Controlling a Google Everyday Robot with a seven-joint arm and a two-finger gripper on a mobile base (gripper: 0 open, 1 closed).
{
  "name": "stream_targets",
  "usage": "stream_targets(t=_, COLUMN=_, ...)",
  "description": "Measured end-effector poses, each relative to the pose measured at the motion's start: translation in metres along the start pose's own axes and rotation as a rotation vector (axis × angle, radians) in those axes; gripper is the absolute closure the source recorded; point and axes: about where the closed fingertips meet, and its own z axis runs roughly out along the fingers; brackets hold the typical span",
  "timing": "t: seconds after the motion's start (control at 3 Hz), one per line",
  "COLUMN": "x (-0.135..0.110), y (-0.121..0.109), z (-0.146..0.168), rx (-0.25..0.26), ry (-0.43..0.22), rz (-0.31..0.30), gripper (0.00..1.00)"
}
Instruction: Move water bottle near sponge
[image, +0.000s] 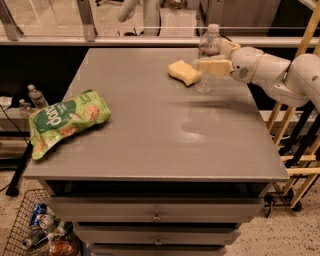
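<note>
The water bottle (209, 47) stood upright at the worktop's (150, 140) far right, just beside the sponge (184, 72), seemingly where the task wanted it. The gripper (208, 66) reached in from the right, fingers (216, 65) open beside the bottle's middle, having just released it.

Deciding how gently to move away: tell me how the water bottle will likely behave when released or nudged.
The water bottle is tall and narrow, so it would probably tip if pushed high. Its clear plastic likely flexes under a hard squeeze. On its side, the round body could roll into the sponge beside it.
</note>
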Motion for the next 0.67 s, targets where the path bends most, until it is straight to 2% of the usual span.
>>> stream_targets(t=0.33, x=0.0, y=0.0, z=0.0, rx=0.0, ry=0.0, rz=0.0, gripper=0.0)
stream_targets(t=0.67, x=-0.007, y=0.001, z=-0.015, rx=0.022, ry=0.022, rz=-0.033, gripper=0.0)
